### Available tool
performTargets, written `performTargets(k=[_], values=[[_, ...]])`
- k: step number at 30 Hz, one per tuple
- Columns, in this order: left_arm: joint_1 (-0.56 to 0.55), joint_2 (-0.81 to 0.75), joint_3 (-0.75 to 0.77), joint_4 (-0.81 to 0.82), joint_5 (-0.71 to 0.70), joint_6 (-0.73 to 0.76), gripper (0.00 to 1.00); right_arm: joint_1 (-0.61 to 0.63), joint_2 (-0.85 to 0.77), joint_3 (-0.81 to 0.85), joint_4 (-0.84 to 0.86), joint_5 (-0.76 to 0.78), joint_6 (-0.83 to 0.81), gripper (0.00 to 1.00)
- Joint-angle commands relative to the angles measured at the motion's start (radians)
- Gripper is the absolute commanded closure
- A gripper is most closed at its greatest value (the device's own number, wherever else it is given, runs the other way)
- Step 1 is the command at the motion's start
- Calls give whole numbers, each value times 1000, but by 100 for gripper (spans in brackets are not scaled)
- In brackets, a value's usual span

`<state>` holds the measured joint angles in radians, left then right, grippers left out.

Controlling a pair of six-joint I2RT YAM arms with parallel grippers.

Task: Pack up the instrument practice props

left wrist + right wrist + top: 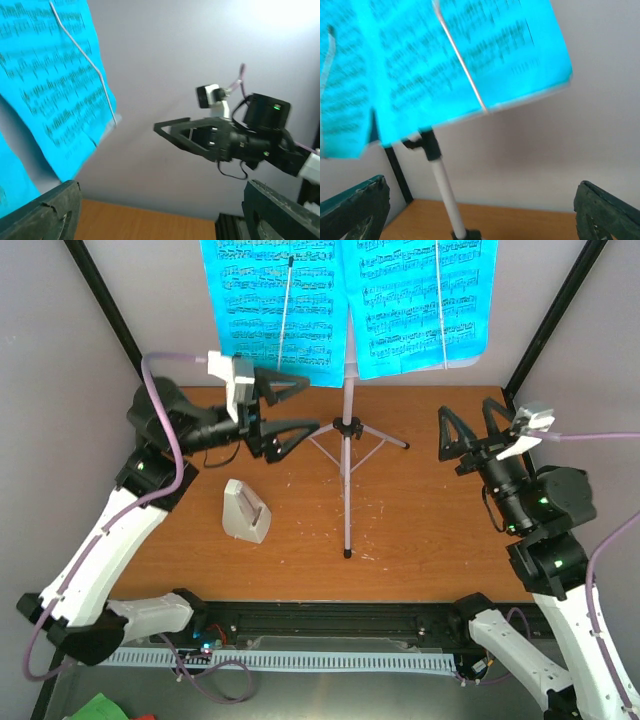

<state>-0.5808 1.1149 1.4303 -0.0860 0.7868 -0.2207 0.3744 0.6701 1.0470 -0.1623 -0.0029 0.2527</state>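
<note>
The pale music stand (347,480) stands at the table's back centre on its tripod, with two cyan sheet-music pages (270,300) on its tray. A white metronome (245,512) sits on the table, left of the stand's near leg. My left gripper (283,412) hovers open left of the tripod hub and holds nothing. Open too, my right gripper (466,436) is right of the stand, empty. The left wrist view shows a cyan page (45,85) and the right gripper (172,131) opposite. The right wrist view shows the pages (445,65) and the stand's pole (442,187).
The wooden table (420,540) is bounded by grey walls, with black frame posts (108,310) at both back corners. A white cable duct (300,660) runs along the near edge between the arm bases. Lilac cables (170,430) loop off both wrists.
</note>
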Motion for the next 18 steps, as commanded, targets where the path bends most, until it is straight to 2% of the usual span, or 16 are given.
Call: performTargets(k=[1, 4, 8, 14, 18], values=[[-5, 150, 203, -49, -77, -107, 13, -4, 81, 156, -67, -182, -13, 3], [-5, 235, 304, -32, -101, -184, 14, -3, 153, 255, -107, -296, -13, 7], [-11, 334, 414, -31, -112, -254, 21, -4, 209, 333, -135, -321, -20, 9], [-46, 419, 511, -57, -214, -239, 25, -4, 277, 415, -161, -359, -19, 9], [-62, 437, 523, -56, -283, -223, 29, -4, 305, 449, -174, -356, -24, 8]])
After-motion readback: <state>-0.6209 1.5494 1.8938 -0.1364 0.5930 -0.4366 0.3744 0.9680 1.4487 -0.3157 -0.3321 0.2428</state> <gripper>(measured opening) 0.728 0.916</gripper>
